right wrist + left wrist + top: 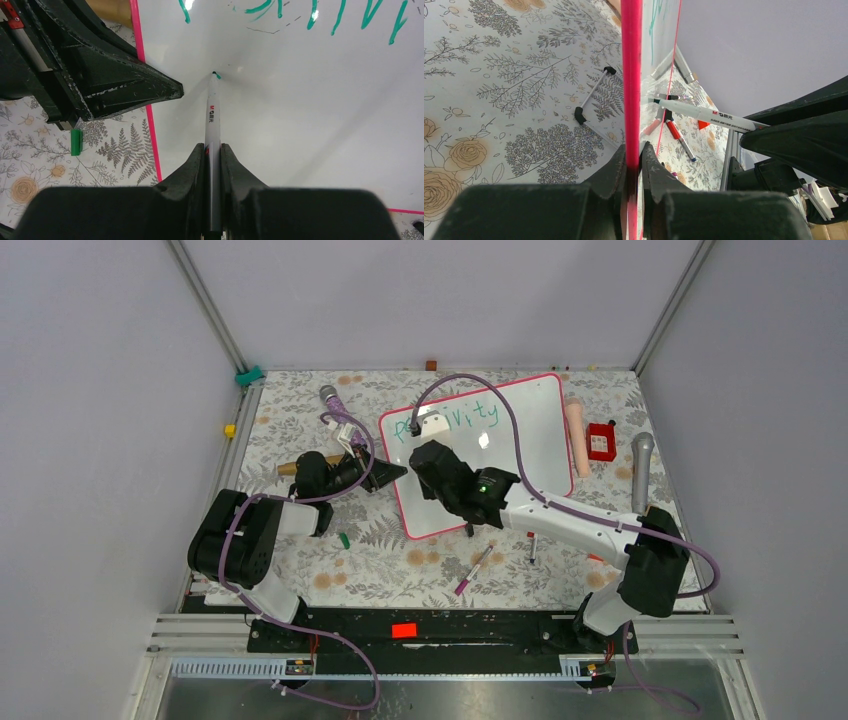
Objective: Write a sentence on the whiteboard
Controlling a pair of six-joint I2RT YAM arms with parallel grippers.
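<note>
The whiteboard (530,440), white with a thin pink frame, is held up over the flowered table and carries green writing along its far edge. My left gripper (397,472) is shut on the board's left frame edge (631,75), the jaws pinching the pink rim (634,165). My right gripper (432,462) hovers over the board's left part, shut on a white marker (212,110). The marker's green tip (215,75) touches the whiteboard (310,110) below the writing, close to the left gripper's fingers (165,92). The left wrist view shows the same marker (704,114) from the side.
A green cap (343,539) lies left of the board. Two loose markers (474,570) (531,545) lie near its front edge. To the right are a pink cylinder (577,438), a red box (601,441) and a grey microphone (641,470). A purple microphone (335,400) lies at the back left.
</note>
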